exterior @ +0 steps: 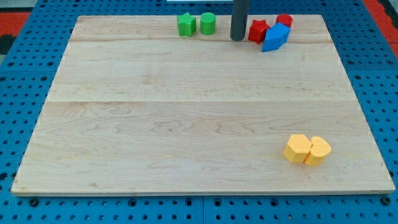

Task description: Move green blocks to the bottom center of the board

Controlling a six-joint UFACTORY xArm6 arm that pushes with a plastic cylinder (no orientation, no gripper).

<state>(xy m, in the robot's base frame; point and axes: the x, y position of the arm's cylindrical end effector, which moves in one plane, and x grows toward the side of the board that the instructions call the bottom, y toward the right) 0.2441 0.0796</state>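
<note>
A green star-shaped block (186, 24) and a green cylinder (208, 23) sit side by side near the view's top edge of the wooden board (186, 124), left of centre. My tip (237, 38) rests on the board just right of the green cylinder, a small gap apart. It stands between the green blocks and the red ones.
A red star-shaped block (257, 30), a red cylinder (285, 21) and a blue block (275, 37) cluster right of my tip. Two yellow blocks (298, 148) (318, 150) touch each other at the view's bottom right. Blue pegboard surrounds the board.
</note>
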